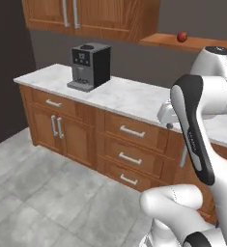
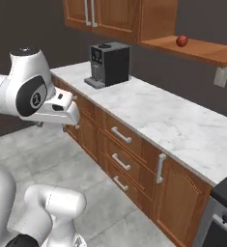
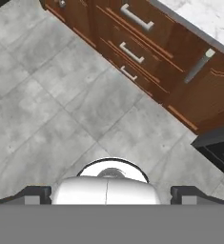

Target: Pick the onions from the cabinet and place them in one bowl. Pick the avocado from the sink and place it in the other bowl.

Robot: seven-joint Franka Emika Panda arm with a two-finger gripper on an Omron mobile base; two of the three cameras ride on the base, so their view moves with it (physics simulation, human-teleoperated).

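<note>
One onion (image 1: 182,36) (image 2: 182,40), a small glossy red ball, rests on the open wooden shelf (image 2: 204,51) beside the panelled cabinet (image 1: 100,14) (image 2: 116,15). My gripper (image 2: 52,126) (image 3: 111,194) hangs in front of the drawer fronts, well below the shelf and apart from the onion. It points down at the grey tiled floor. Its two fingertips (image 3: 35,194) stand wide apart, open, with nothing between them. The bowls, the avocado and the sink are out of view.
A black coffee machine (image 1: 89,66) (image 2: 108,63) stands on the marble counter (image 1: 129,96) (image 2: 182,125). Drawers with metal handles (image 3: 137,19) run under it. A dark stove (image 2: 226,212) borders the counter's right end. A wall outlet (image 2: 221,76) sits under the shelf.
</note>
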